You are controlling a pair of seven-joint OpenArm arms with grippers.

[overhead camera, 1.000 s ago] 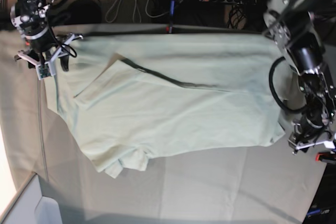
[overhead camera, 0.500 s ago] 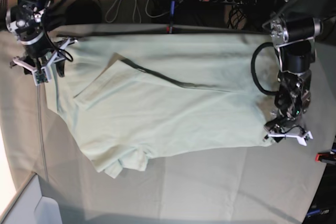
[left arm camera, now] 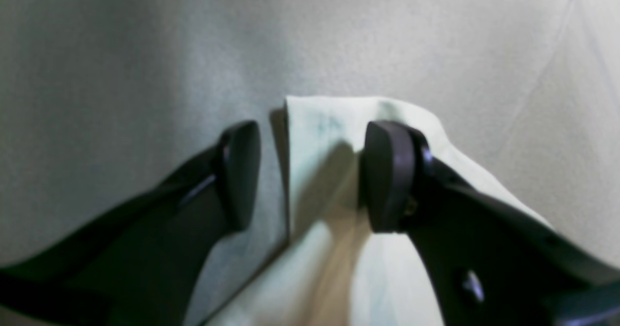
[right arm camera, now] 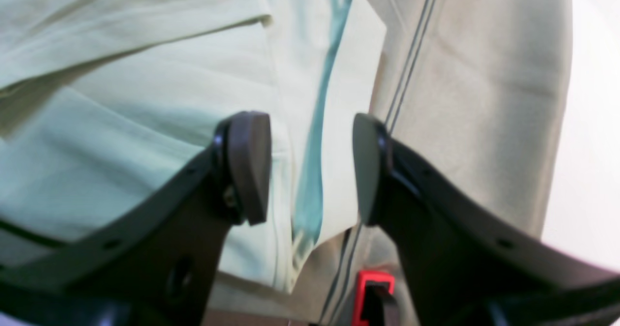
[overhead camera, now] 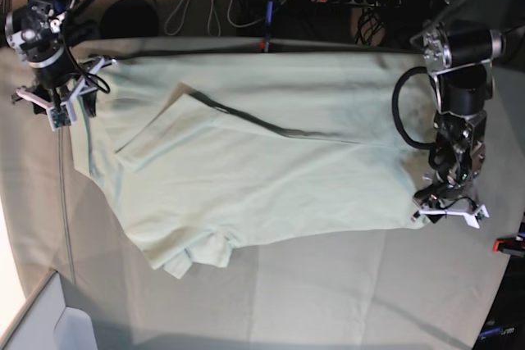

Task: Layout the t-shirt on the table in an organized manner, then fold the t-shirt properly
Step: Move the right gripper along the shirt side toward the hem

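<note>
One pale mint t-shirt lies spread across the far half of the table, its cloth soft and lightly creased, with one flap folded over along a dark diagonal line and a sleeve bunched at its near-left edge. The right gripper hangs over the shirt's edge on the base view's left, jaws spread with nothing between the pads; a teal streak on the fabric shows below the gap, and a red clamp sits just past the edge. The left gripper stands at the shirt's opposite corner, jaws parted astride that corner, not pinching it. The near half of the grey-green table covering lies bare, wide and creased
</note>
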